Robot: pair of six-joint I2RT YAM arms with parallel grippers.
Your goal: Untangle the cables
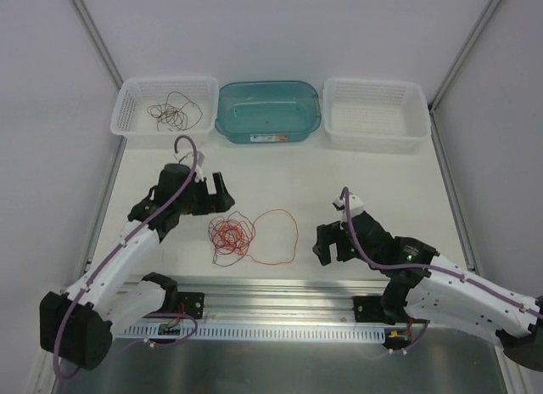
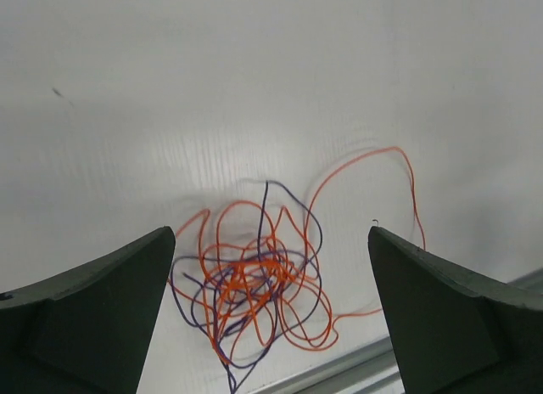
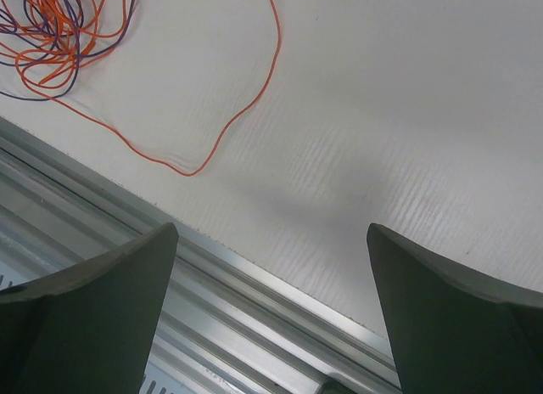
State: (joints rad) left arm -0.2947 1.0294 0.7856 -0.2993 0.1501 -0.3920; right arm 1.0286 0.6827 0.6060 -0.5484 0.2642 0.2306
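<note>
Bright, even, diffuse light from above; no glare. Top view sharp, table [image 1: 382, 177] w/ faint soft shadows only. Left wrist view: cables [image 2: 254, 279] in focus, pale shadow beside them; left fingers [image 2: 85, 318] dark, slightly soft. Right wrist view: broad dim shadow band; right fingers [image 3: 450, 309] underexposed.

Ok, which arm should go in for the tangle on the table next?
Left, I'd say. The left arm has its open jaws right beside the tangle, centred in its wrist view. The right arm, jaws also open, is farther off and sees only the tangle's edge and the orange loop.
</note>
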